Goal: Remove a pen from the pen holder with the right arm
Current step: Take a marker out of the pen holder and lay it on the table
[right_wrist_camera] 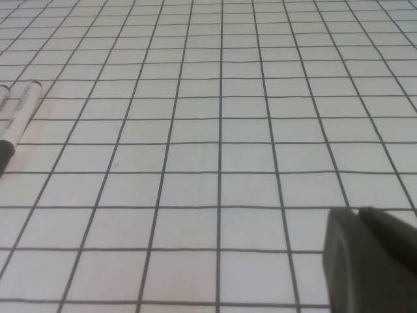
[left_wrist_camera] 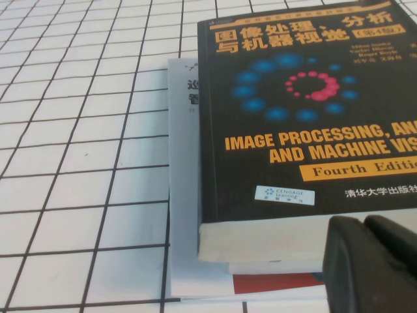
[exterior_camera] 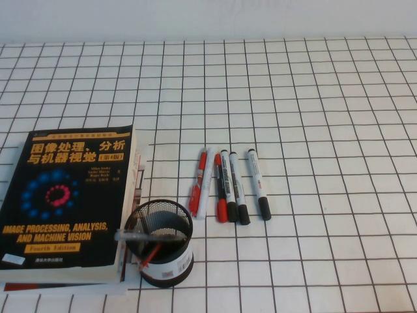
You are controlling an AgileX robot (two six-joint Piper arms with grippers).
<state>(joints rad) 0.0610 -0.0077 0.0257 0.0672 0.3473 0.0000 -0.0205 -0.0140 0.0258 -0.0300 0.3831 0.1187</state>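
- Right gripper (right_wrist_camera: 359, 212): clenched, holding nothing, poised low over the gridded table (right_wrist_camera: 195, 163).
- Left gripper (left_wrist_camera: 365, 222): clenched, empty, at the book (left_wrist_camera: 293, 130) corner.
- Pen holder (exterior_camera: 159, 242): upright beside the book, pens (exterior_camera: 150, 255) inside.

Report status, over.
Left gripper shut, by book. Right gripper shut, empty, away from pen holder. Red pen inside. Loose markers beside it.

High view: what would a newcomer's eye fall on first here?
The big black textbook at front left stands out first, with the black mesh pen holder beside its right edge, pens inside. Just behind the holder, several markers lie in a row. Neither arm shows in this view; the left gripper hangs shut near the book's front edge, the right gripper shut over the gridded tabletop.
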